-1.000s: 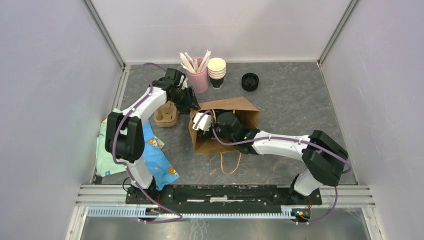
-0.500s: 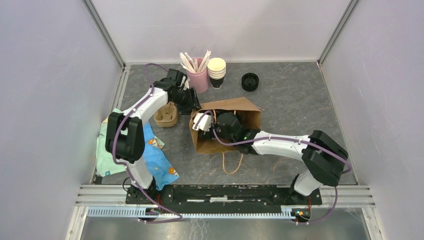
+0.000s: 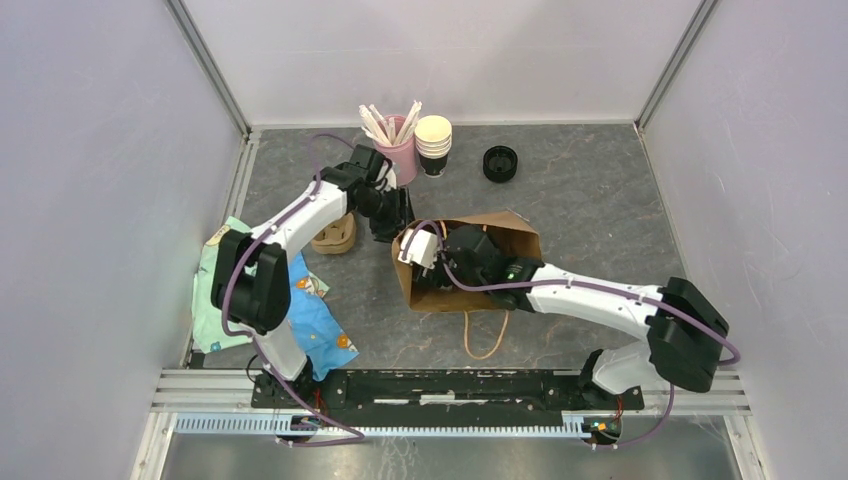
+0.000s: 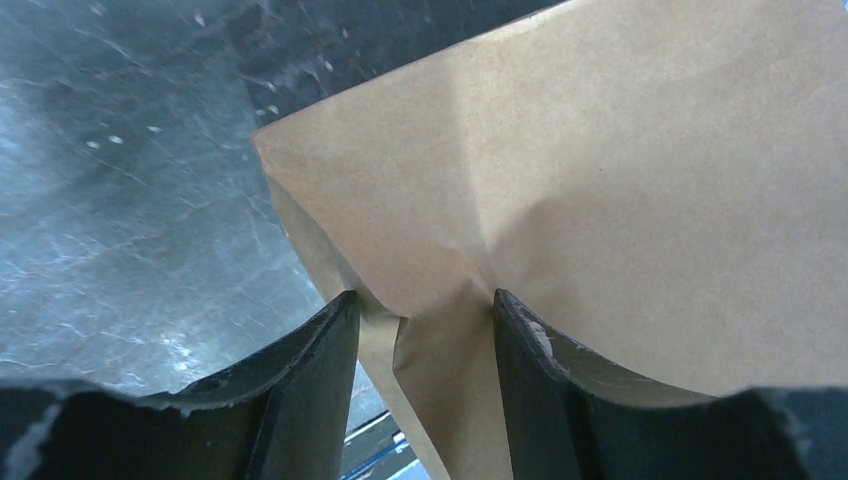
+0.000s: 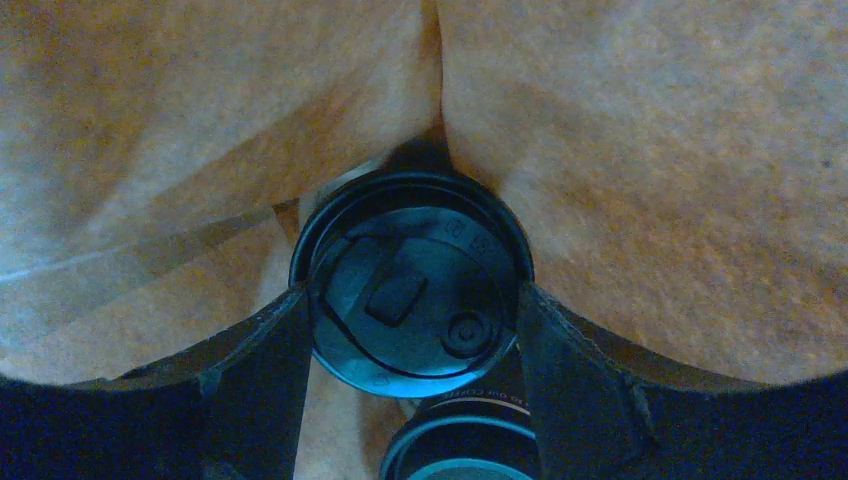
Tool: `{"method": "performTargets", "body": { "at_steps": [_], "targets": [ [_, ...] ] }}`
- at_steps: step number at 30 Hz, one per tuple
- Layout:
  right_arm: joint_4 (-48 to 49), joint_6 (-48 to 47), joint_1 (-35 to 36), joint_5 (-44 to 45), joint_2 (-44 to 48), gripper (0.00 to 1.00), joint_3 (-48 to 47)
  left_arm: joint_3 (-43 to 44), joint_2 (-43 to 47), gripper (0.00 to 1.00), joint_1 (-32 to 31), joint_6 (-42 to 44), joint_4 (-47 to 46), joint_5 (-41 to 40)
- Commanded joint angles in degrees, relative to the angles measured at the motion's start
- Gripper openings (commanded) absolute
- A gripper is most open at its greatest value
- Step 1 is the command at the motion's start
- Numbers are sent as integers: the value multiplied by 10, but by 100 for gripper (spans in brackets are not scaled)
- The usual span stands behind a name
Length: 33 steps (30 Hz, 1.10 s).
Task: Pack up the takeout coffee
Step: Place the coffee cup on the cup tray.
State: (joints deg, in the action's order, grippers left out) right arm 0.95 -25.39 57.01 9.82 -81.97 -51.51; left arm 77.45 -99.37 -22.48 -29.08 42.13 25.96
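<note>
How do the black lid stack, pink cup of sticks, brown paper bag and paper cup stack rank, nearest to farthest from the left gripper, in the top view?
1. The brown paper bag, pinched by the left gripper.
2. The pink cup of sticks, just behind the gripper.
3. The paper cup stack, right of the pink cup.
4. The black lid stack, farthest right.

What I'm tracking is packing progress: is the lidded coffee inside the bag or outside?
Inside. The right wrist view shows the coffee between the fingers of the right gripper, with the brown bag all around it.
</note>
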Motion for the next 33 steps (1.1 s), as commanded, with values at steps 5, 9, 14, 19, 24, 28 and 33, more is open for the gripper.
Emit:
{"method": "performTargets", "body": {
  "at_steps": [5,9,14,19,24,28,33],
  "targets": [
    [-187,68,-5,-33,44,0,-65,-44,54,59,-67,-21,82,122],
    [-262,101,-5,-67,45,0,-89,-67,64,59,-73,-22,82,131],
    [-312,145,-4,-84,32,0,-103,-78,68,60,-78,-20,87,126],
    [-313,160,-3,-97,13,0,-77,-52,71,64,-78,-11,110,62],
    [-335,169,-2,-84,-11,0,-79,-32,87,68,-69,-19,112,5],
    [-355,177,-2,-79,-28,0,-85,-36,95,68,-67,-26,102,-8],
    [-354,183,0,-59,-50,0,-63,-56,105,69,-67,-31,86,-15]
  ]
}}
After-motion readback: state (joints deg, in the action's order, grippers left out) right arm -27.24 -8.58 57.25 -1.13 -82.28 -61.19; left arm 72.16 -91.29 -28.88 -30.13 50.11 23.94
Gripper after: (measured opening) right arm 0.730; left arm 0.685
